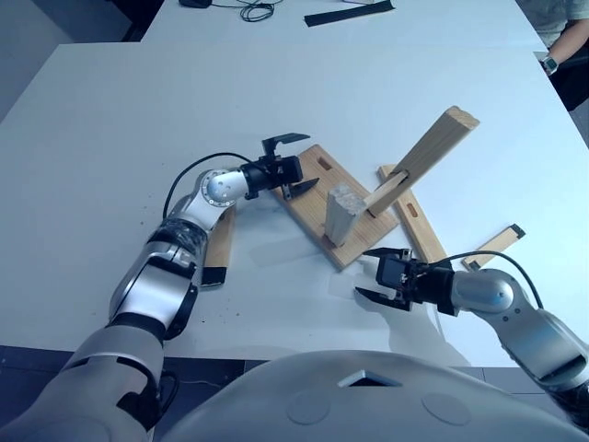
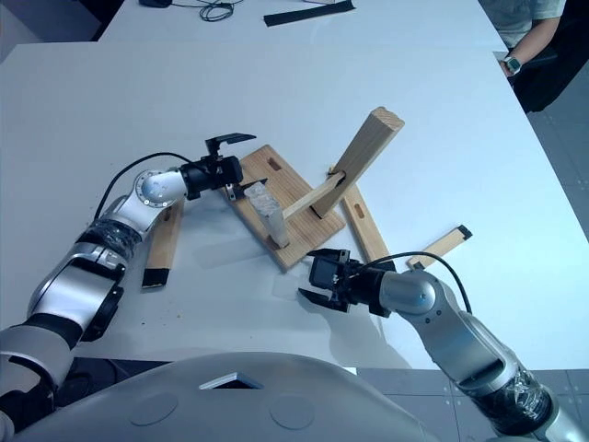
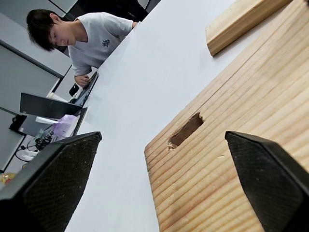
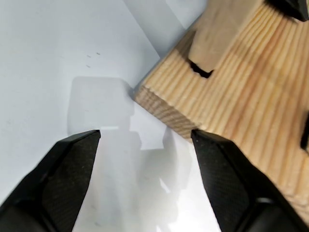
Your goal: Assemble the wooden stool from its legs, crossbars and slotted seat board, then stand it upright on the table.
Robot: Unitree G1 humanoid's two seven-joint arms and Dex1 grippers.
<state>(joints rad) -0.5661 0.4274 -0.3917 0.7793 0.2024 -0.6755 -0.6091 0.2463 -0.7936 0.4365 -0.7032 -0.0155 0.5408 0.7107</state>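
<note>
Tilted leg [image 1: 428, 152] above seat board [image 1: 342, 175]

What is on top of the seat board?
One leg stands in a slot of the seat board, a crossbar joining it to a tilted leg. Its seated end is hidden.

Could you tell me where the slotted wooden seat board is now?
In the left eye view, the slotted wooden seat board lies mid-frame on the white table, between the left gripper and right gripper.
</note>
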